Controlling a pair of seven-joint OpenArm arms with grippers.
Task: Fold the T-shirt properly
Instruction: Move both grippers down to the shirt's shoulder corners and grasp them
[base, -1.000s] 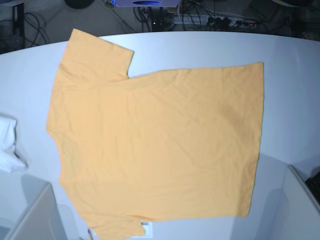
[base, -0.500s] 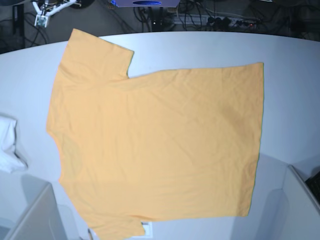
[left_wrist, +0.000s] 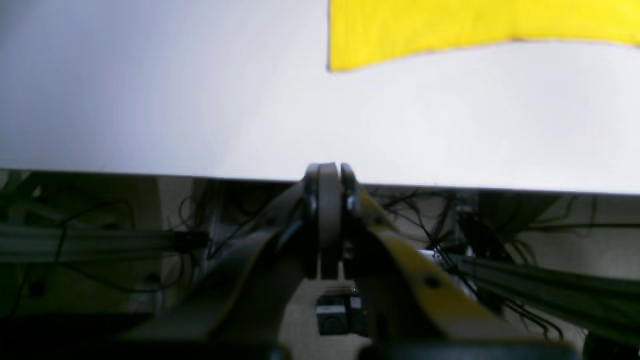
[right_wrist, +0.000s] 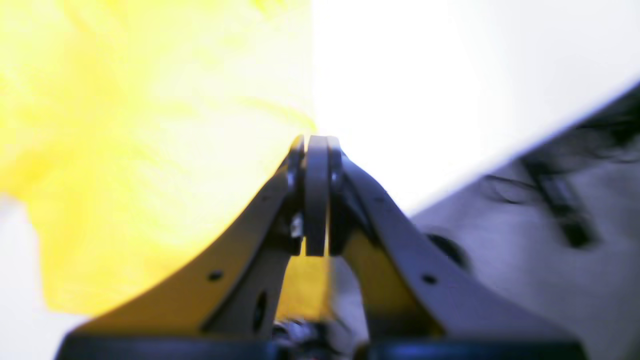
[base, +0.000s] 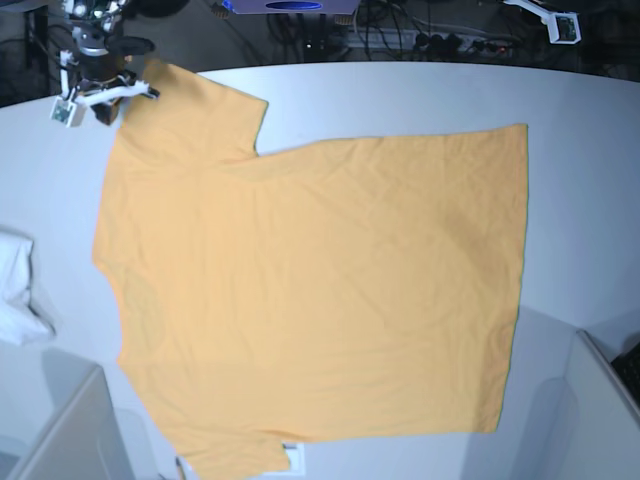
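Observation:
The light-orange T-shirt (base: 320, 290) lies spread flat on the white table (base: 400, 95), sleeves toward the left and hem toward the right. My right gripper (base: 100, 98) hovers at the far left sleeve's outer edge; in the right wrist view it (right_wrist: 316, 141) is shut and empty, with the shirt (right_wrist: 140, 150) behind and to its left. My left gripper (base: 548, 18) is at the back right, beyond the table's edge. In the left wrist view it (left_wrist: 327, 169) is shut and empty over the table's rim, with the shirt's hem corner (left_wrist: 450, 30) ahead.
A small white cloth (base: 18, 285) lies at the left edge. Grey bins stand at the front left (base: 70, 430) and front right (base: 600, 400). Cables and a device (base: 300, 8) lie behind the table. A white tag (base: 293, 458) peeks out under the shirt's front edge.
The arm on the view's left has come in from the back to the far left sleeve. The other arm has come into view at the back right. The shirt has not moved.

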